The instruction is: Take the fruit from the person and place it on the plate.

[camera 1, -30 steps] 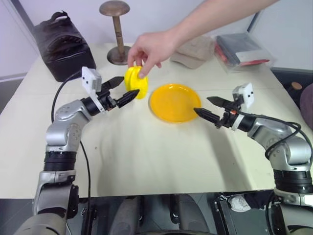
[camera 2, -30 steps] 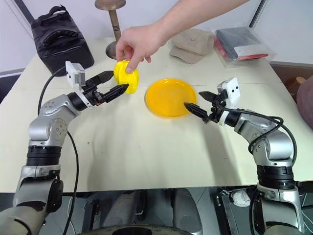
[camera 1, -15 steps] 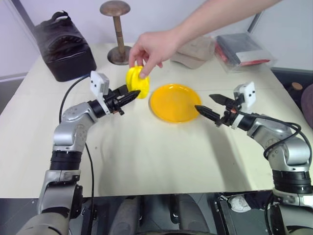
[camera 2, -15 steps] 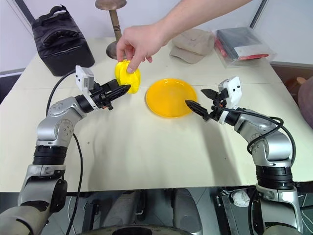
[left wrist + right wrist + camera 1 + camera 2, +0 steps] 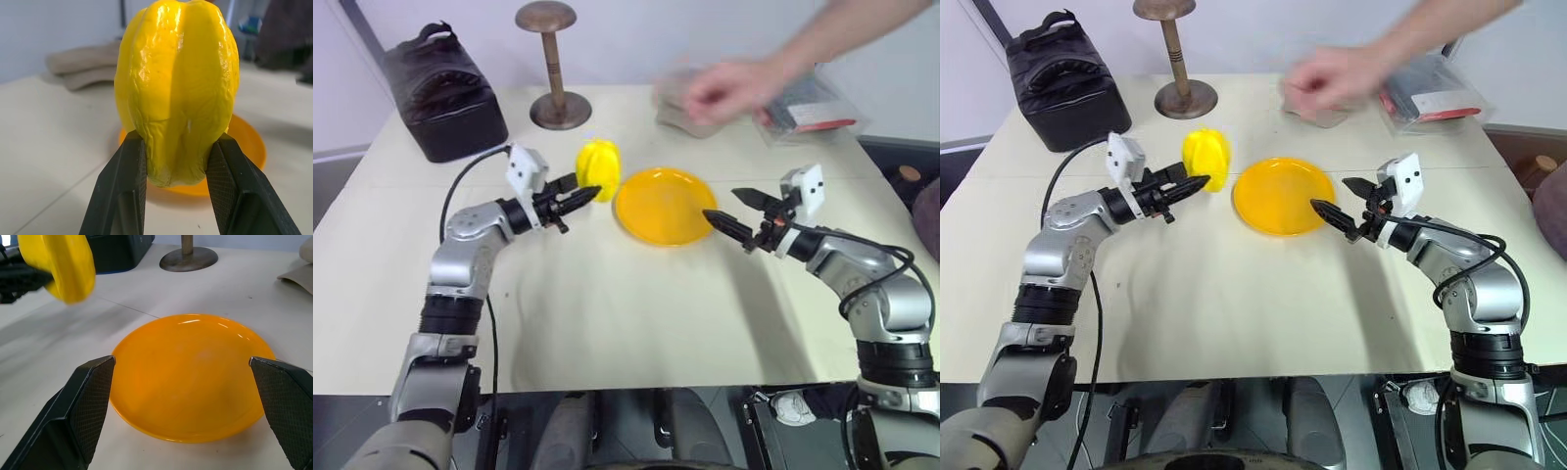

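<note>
**Fruit in left pincer, person's hand clear of it**

Left pincer (image 5: 173, 171) clamped on the lower part of the fruit (image 5: 177, 88); both black fingers (image 5: 128, 196) press its ribbed sides. Fruit stands upright, lobes running top to bottom, held above the bench (image 5: 607, 313), not resting on it.

From the head view: fruit (image 5: 598, 168) sits just at 9 o'clock of the plate (image 5: 664, 205), close to the rim, not over it. Plate lies flat near bench centre, nothing on it.

Right pincer (image 5: 732, 212) at the plate's 3 o'clock edge, fingers spread wide, pointing toward the plate, holding nothing. Right wrist view frames the plate (image 5: 190, 377) between the two open fingers (image 5: 78, 416).

Person's hand (image 5: 729, 90) at 1 o'clock of the plate, above the far part of the bench, blurred, well apart from the fruit.

Far edge of bench: black bag (image 5: 445, 93) at 10 o'clock, wooden stand (image 5: 553, 64) at 11 o'clock, beige cap (image 5: 1317, 103) under the hand, clear pouch (image 5: 808, 108) at 2 o'clock.
</note>
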Available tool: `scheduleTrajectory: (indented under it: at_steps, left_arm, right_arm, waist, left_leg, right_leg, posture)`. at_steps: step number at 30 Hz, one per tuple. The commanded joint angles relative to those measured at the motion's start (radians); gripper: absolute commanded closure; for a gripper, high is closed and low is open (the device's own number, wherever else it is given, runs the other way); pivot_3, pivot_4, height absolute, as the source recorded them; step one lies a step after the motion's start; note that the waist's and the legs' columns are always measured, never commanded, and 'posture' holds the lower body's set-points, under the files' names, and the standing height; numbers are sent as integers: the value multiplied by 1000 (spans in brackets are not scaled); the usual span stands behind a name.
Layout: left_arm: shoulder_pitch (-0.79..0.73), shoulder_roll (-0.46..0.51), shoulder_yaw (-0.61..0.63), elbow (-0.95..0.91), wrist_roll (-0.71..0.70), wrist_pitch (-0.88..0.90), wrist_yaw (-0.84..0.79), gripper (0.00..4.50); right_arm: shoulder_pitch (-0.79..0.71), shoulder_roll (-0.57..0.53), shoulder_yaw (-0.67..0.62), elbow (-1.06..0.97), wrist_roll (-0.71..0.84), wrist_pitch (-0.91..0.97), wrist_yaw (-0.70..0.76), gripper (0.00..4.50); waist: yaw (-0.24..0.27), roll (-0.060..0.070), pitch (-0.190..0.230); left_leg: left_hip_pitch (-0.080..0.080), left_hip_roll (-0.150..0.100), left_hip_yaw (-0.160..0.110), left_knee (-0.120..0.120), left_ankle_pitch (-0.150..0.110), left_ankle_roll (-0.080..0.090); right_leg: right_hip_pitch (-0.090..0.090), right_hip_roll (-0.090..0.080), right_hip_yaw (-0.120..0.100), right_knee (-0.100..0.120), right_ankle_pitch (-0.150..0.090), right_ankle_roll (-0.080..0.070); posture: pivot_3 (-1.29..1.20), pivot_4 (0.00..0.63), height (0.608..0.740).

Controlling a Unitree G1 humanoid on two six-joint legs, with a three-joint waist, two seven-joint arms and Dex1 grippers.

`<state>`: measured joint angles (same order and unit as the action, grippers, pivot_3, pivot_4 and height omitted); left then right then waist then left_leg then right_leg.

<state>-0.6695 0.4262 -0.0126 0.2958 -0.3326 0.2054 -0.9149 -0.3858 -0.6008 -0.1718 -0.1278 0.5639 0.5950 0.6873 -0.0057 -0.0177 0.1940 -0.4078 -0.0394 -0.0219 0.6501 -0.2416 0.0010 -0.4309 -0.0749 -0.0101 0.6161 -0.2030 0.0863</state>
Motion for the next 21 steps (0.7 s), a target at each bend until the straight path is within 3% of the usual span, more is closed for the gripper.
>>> scheduleTrajectory:
  at_steps: [1,9,16,21]
  left_arm:
    - [-111,-28,-64,129,95,-115,-21,3358]
    - [-367,-125,-186,601,307,-405,-15,3358]
    - [-497,-169,-261,827,465,-590,39,3358]
    - [-526,-185,-264,883,517,-634,65,956]
  right_arm:
    - [-5,17,-21,-9,0,-27,-9,0]
    - [39,43,-33,-64,9,-23,-41,0]
    - [81,68,-39,-103,15,-26,-76,0]
    - [90,79,-45,-112,14,-31,-92,0]
  waist:
    - [2,0,0]
    - [17,0,0]
    - [18,-1,0]
    - [17,-1,0]
  left_leg:
    - [0,0,0,0,0,0]
    - [0,0,1,1,-1,2]
    - [-1,0,1,1,-1,2]
    - [-1,0,1,2,-2,3]
  right_leg:
    - [0,0,0,0,0,0]
    - [0,1,0,0,0,1]
    - [0,1,0,0,1,2]
    - [0,1,0,0,1,2]
  posture:
    - [0,150,740]
    - [0,150,740]
    - [0,150,740]
    - [0,150,740]
